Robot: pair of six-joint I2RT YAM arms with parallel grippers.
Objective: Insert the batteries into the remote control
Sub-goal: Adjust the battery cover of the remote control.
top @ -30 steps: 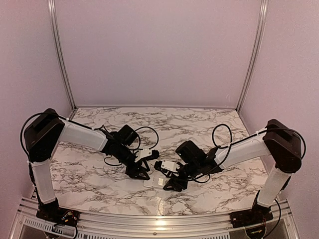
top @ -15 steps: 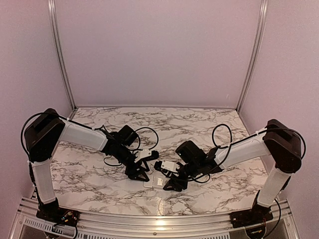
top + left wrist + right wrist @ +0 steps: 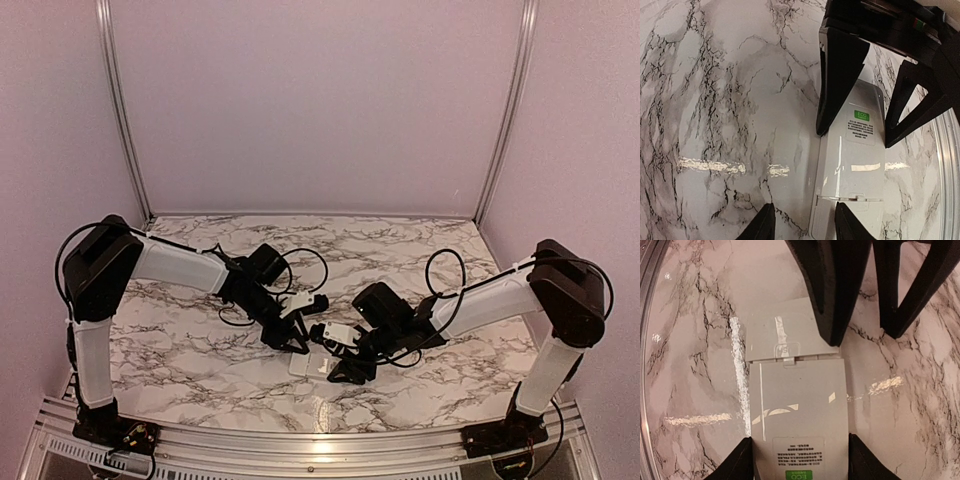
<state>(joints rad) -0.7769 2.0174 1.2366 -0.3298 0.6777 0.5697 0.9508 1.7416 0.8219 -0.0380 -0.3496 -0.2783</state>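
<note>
The remote control (image 3: 308, 363) lies back up on the marble between the two arms; its white back (image 3: 800, 400) carries a green ECO label (image 3: 860, 114) and a cover seam near one end. My right gripper (image 3: 800, 462) is shut on the remote's long sides at the label end. My left gripper (image 3: 805, 225) is open at the cover end, with one finger (image 3: 847, 222) over the cover and the other on the bare table beside it. In the top view both grippers, left (image 3: 293, 343) and right (image 3: 340, 372), meet over the remote. The batteries are out of view.
A metal rail (image 3: 950, 165) runs along the table's near edge, close to the remote. Black cables (image 3: 300, 270) loop over the marble behind both wrists. Pale walls enclose the table on three sides.
My left arm has swung right toward the remote, and its gripper now stands at the cover end with its jaws narrower. The right arm and the remote have not moved.
</note>
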